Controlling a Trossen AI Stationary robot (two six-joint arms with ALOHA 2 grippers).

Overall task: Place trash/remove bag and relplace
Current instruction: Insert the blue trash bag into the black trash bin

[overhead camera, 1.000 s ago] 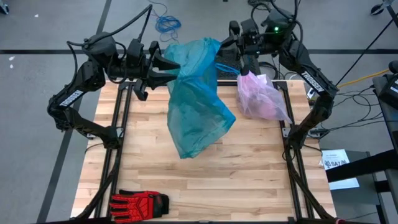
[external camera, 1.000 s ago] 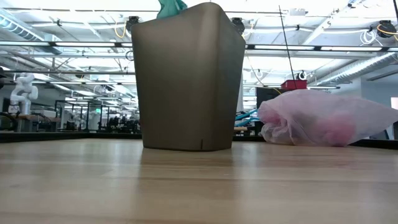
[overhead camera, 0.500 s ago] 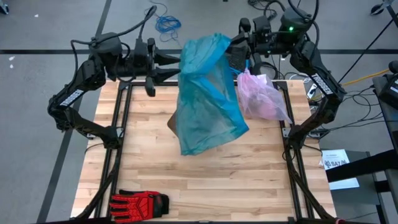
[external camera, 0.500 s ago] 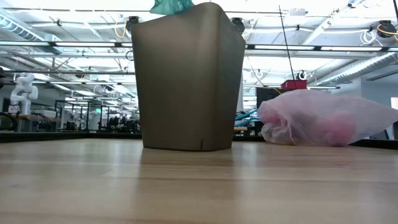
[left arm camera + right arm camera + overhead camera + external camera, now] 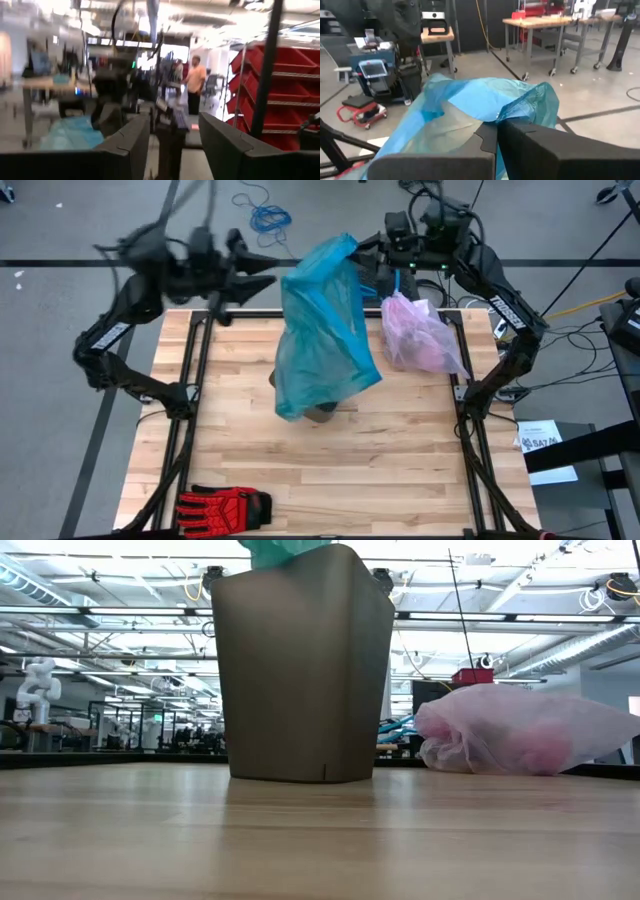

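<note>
A teal-green plastic bag (image 5: 322,330) hangs from my right gripper (image 5: 364,252), which is shut on its top, high over the table's far side. The bag's lower part drapes over the taupe bin (image 5: 300,665), whose foot shows beneath it (image 5: 322,414). My left gripper (image 5: 262,270) stands open just left of the teal bag, with nothing between its fingers (image 5: 135,145). The pink-lavender bag (image 5: 420,335) lies filled on the table at the far right, resting on its side (image 5: 520,730). My right gripper pinches a bunched top edge of the teal bag (image 5: 520,107) between its two shut fingers (image 5: 485,142). The fingers come in about level from the table's far right. The bag hangs slack below them, and its lower part lies over the bin.
A red and black glove (image 5: 225,506) lies at the table's near left edge. Black frame rails (image 5: 195,380) run along both sides of the wooden top. Bare wood (image 5: 330,470) stretches between the bin and the near edge.
The teal bag has swung under my right gripper. Its lower part, which flared toward the table's right, now hangs narrower and straighter over the bin, and more teal shows above the bin's rim. My left gripper has drawn slightly away from the bag's left edge.
</note>
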